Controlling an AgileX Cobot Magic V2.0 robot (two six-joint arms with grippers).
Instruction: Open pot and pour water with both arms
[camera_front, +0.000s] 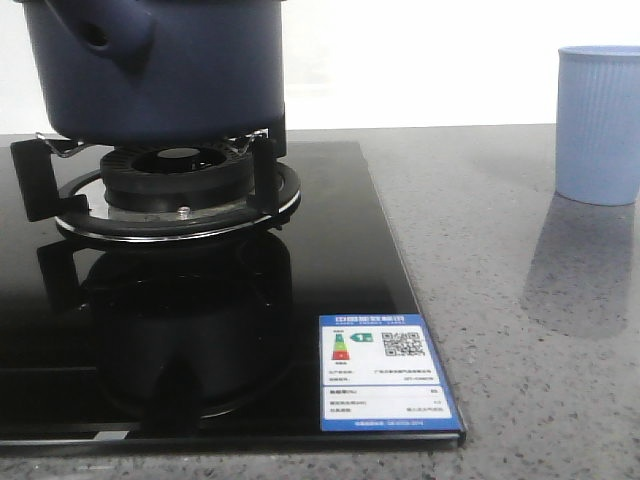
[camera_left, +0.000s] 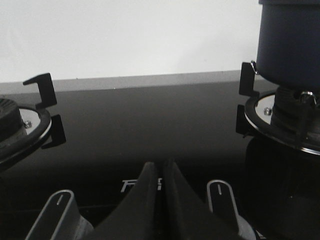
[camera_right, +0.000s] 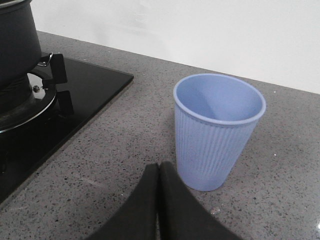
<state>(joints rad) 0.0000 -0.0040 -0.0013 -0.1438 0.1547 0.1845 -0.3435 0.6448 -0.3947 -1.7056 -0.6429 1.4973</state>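
Note:
The dark navy-blue pot (camera_front: 160, 65) stands on the right burner's black supports, its stubby side socket with a round hole facing front left; its top is cut off in the front view. It also shows in the left wrist view (camera_left: 290, 47) and the right wrist view (camera_right: 15, 42). My left gripper (camera_left: 161, 167) is shut and empty, low over the black glass hob between two knobs, left of the pot. My right gripper (camera_right: 159, 167) is shut and empty above the granite counter, just in front of the light blue ribbed cup (camera_right: 217, 130), which stands empty and upright.
The black glass hob (camera_front: 330, 270) bears a blue-and-white energy label (camera_front: 388, 372) at its front right corner. A second burner (camera_left: 20, 125) lies at the hob's left. Two knobs (camera_left: 222, 197) flank the left gripper. The cup stands at the far right on the grey speckled counter (camera_front: 520, 350).

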